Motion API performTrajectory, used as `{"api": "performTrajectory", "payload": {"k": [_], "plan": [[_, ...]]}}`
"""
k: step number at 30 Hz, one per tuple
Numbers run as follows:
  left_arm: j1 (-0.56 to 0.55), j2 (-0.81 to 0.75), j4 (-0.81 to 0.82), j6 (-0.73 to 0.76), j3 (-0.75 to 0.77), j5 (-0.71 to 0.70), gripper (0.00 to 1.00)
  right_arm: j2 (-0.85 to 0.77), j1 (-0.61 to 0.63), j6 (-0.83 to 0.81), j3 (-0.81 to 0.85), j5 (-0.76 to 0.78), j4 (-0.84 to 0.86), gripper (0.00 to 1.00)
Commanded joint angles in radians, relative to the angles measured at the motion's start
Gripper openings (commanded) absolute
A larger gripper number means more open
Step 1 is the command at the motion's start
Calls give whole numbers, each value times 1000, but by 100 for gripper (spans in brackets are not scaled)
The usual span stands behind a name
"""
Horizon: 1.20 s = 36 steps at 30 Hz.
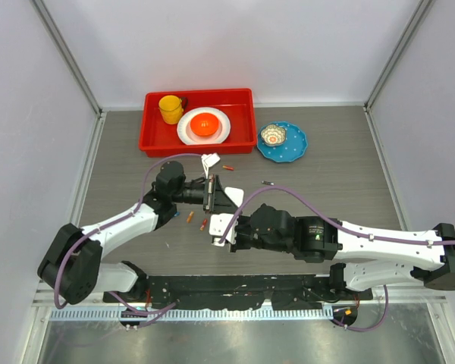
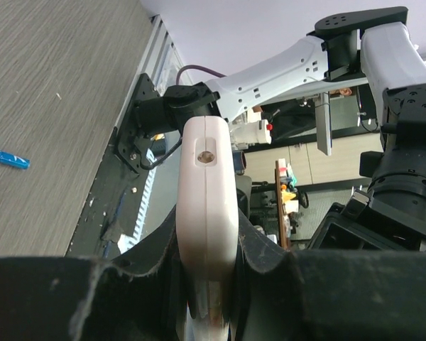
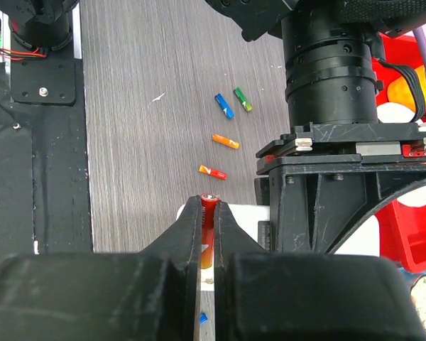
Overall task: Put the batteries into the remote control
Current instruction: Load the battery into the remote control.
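Observation:
My left gripper (image 1: 229,203) is shut on the white remote control (image 1: 221,223) and holds it above the table. In the left wrist view the remote control (image 2: 207,177) stands edge-on between the black fingers of that gripper (image 2: 207,256). My right gripper (image 1: 229,233) is shut on an orange-red battery (image 3: 209,229), held lengthwise between the fingers of the gripper (image 3: 209,204), its tip at the edge of the remote control (image 3: 245,217). Several loose batteries lie on the table: blue (image 3: 224,106), green (image 3: 243,99), and two orange ones (image 3: 225,141) (image 3: 212,171).
A red tray (image 1: 152,140) at the back holds a yellow cup (image 1: 171,108) and a white plate (image 1: 188,130) with an orange bowl. A blue plate (image 1: 294,148) with a small bowl sits to its right. A small white piece (image 1: 210,161), a red battery (image 1: 228,167) and a dark one (image 1: 268,183) lie nearby.

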Motion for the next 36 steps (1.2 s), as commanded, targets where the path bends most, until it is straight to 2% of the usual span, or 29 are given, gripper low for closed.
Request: {"api": "performTrajectory", "payload": {"k": [1, 6, 27, 36], "plan": [[-15, -37, 70, 13, 34, 30, 0, -3, 7, -26, 13, 10, 15, 1], [-19, -37, 121, -7, 28, 36, 0, 11, 12, -36, 19, 4, -8, 1], [-19, -63, 141, -2, 22, 45, 0, 62, 35, -46, 70, 19, -126, 1], [-19, -79, 297, -67, -18, 15, 0, 36, 35, -23, 41, 39, -131, 1]]}}
